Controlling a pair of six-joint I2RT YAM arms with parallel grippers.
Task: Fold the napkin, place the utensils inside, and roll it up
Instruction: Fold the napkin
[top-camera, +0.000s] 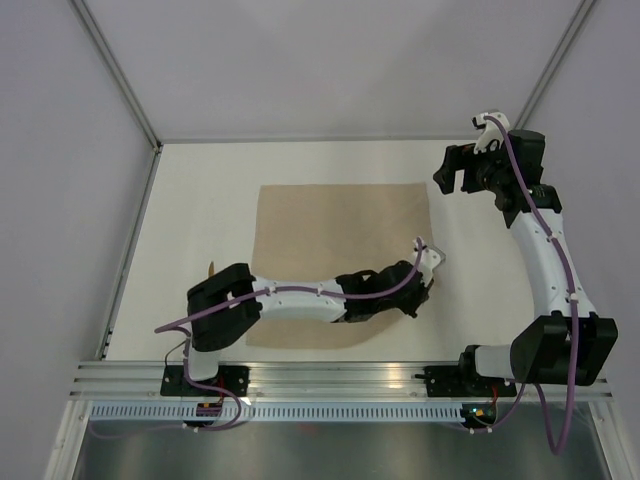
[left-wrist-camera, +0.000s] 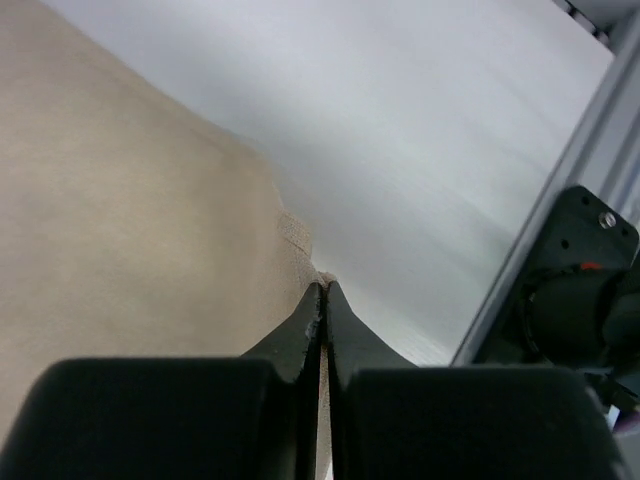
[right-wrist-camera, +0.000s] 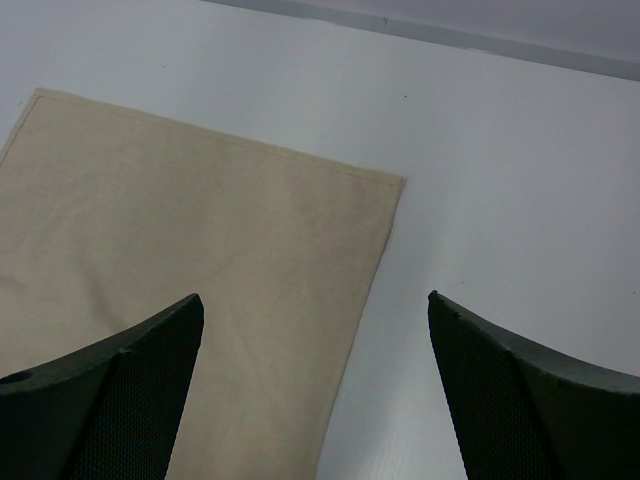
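The beige napkin (top-camera: 340, 230) lies on the white table with its near right corner lifted. My left arm lies across its near part. My left gripper (top-camera: 422, 292) is at the napkin's near right corner, and in the left wrist view (left-wrist-camera: 323, 288) its fingers are shut on the edge of the napkin (left-wrist-camera: 120, 220). My right gripper (top-camera: 455, 180) is open and empty, raised over the table just past the napkin's far right corner. In the right wrist view (right-wrist-camera: 316, 297) that corner of the napkin (right-wrist-camera: 200, 220) shows below. An orange-brown tip of the utensil (top-camera: 211, 267) pokes out by the left arm; the rest is hidden.
An aluminium rail (top-camera: 330, 375) runs along the table's near edge with both arm bases on it. The right arm's black base (left-wrist-camera: 580, 290) shows close by in the left wrist view. Grey walls bound the table at the back and sides.
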